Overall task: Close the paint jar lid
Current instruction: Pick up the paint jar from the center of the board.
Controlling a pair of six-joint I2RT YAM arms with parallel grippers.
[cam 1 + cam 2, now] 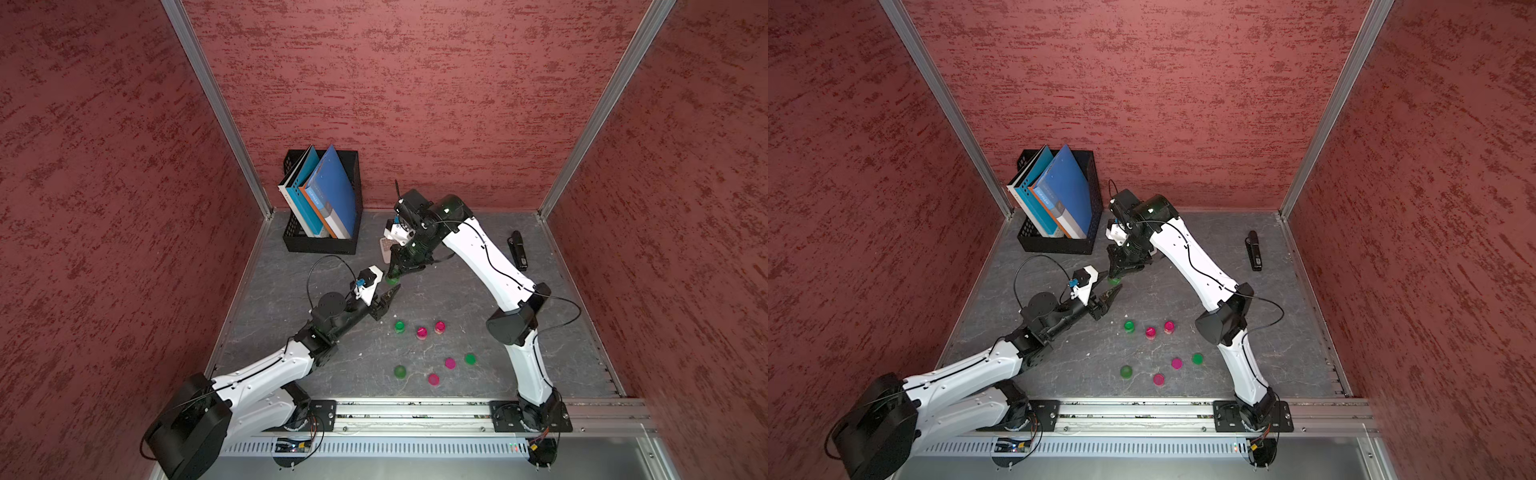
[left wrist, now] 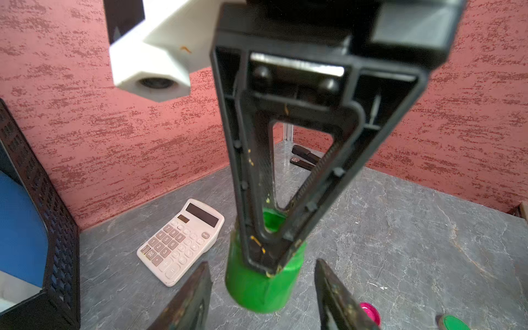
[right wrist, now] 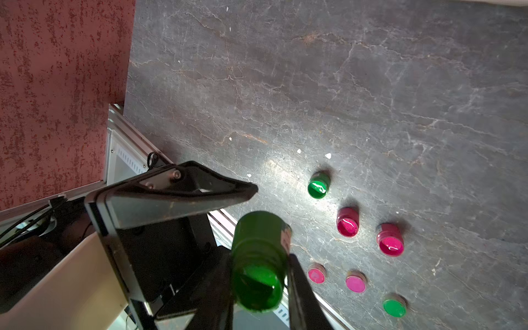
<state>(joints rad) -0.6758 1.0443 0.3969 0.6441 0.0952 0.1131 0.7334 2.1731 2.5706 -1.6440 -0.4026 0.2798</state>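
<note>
Jaws of the right pincer point(image 1: 395, 270) are pressed onto the neck of the green jar point(image 2: 257, 288), gripping it from above. The jar is held in the air over the middle of the table point(image 1: 436, 299), its mouth open and uncapped. At six o'clock of the jar, the left pincer point(image 1: 388, 300) is part-spread and empty, its fingertips point(image 2: 200, 280) just short of the jar's body on either side. By my reading, the step in hand is steadying the jar before any lid is fetched. The next move calls for a firm hold low on the body, so that one arm is free to fetch a cap. Lids lie flat at five o'clock, well apart from the jar, a green lid point(image 1: 470, 358) among pink ones. Three other open jars point(image 1: 422, 332) stand between. A calculator point(image 2: 180, 243) lies just behind the jar at twelve o'clock
</note>
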